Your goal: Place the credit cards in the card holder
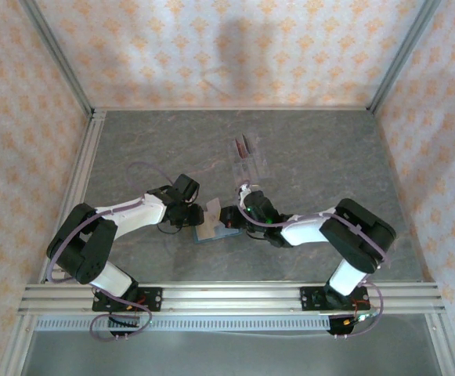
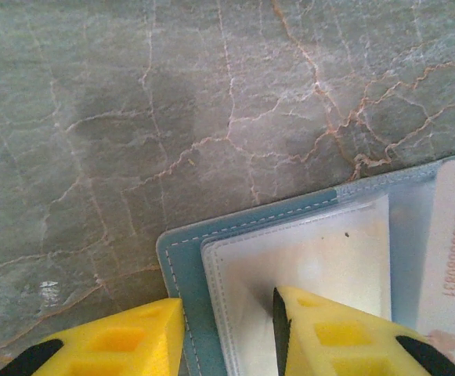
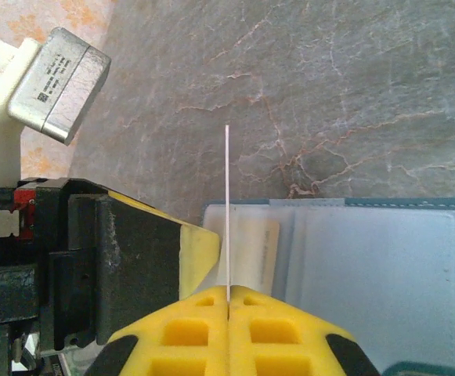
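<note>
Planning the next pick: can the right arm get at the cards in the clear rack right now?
Probably not yet. The table between it and the clear rack looks free, but the right gripper is shut on a card over the card holder.

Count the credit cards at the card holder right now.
2: one card edge-on in the shut right gripper, at the open card holder; one beige card tucked inside it. More may be hidden.
</note>
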{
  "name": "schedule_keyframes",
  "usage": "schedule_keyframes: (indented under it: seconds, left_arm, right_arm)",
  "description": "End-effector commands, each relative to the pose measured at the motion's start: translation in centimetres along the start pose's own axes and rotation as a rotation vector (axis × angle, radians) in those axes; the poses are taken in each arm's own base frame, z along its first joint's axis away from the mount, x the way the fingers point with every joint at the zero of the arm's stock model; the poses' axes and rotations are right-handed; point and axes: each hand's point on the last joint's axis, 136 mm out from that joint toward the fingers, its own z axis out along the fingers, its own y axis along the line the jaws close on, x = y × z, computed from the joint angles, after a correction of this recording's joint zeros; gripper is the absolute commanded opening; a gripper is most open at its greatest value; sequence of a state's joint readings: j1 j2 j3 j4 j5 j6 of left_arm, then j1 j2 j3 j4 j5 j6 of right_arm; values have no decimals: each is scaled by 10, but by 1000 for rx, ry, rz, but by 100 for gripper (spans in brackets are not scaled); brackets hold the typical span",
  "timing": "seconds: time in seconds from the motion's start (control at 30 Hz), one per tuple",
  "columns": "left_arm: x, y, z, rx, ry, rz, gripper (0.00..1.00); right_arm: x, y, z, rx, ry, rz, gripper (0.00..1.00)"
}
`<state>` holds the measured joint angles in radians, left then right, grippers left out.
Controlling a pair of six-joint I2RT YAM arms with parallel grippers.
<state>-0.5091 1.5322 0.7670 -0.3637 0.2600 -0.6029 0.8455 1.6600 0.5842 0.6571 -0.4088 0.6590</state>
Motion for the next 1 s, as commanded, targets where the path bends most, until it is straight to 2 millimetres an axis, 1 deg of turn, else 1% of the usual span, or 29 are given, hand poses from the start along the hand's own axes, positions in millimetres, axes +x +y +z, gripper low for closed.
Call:
schedule_keyframes:
  seconds: [0.0, 0.27, 0.47, 0.8, 0.97]
  left_arm:
    - [5, 2, 3, -20, 22, 15, 35]
    - [7, 3, 4, -22, 28, 15, 36]
    - [6, 2, 4, -21, 26, 16, 35]
    - [6, 3, 3, -22, 24, 15, 35]
    - [6, 3, 2, -21, 23, 14, 35]
  right_arm:
    - [-2, 8, 4, -51, -21, 11, 0]
    - [11, -4, 11, -24, 1, 12, 0]
    - [19, -3, 15, -28, 23, 9, 0]
    - [38, -6, 15, -19, 46, 18, 0]
    - [42, -16, 13, 11, 43, 23, 0]
